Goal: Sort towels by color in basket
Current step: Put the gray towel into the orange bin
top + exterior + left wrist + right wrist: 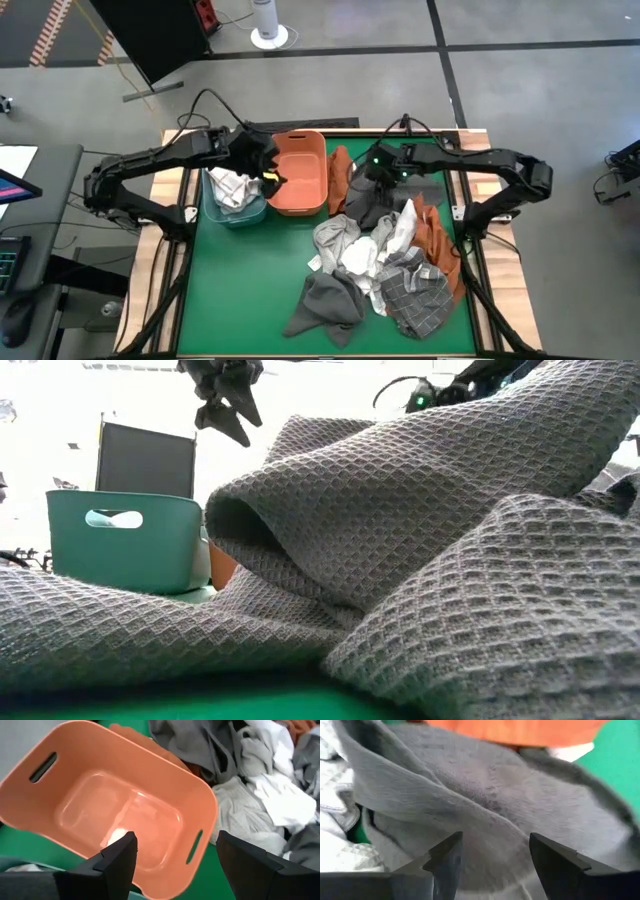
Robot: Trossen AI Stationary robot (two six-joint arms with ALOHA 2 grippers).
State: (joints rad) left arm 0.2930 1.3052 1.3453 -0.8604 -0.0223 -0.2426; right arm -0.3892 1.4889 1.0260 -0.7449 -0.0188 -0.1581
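Our right gripper [492, 857], jaws apart, hovers just above a dark grey towel [485, 800]; closing here, we judge, could snag neighbouring cloth too. Our left gripper [175, 857], jaws apart, waits over the smooth orange plastic basket [55, 790]. Soft, rumpled towels [375, 265] lie heaped mid-table.

A grey concrete floor [520, 110], crossed by dark seam lines, surrounds the wood-edged table [176, 215]. A white cylindrical stand [268, 22] sits on a round base beyond it. A dark desk [40, 240] stands beside the table, and a dark panel [146, 460] shows against the bright room behind.
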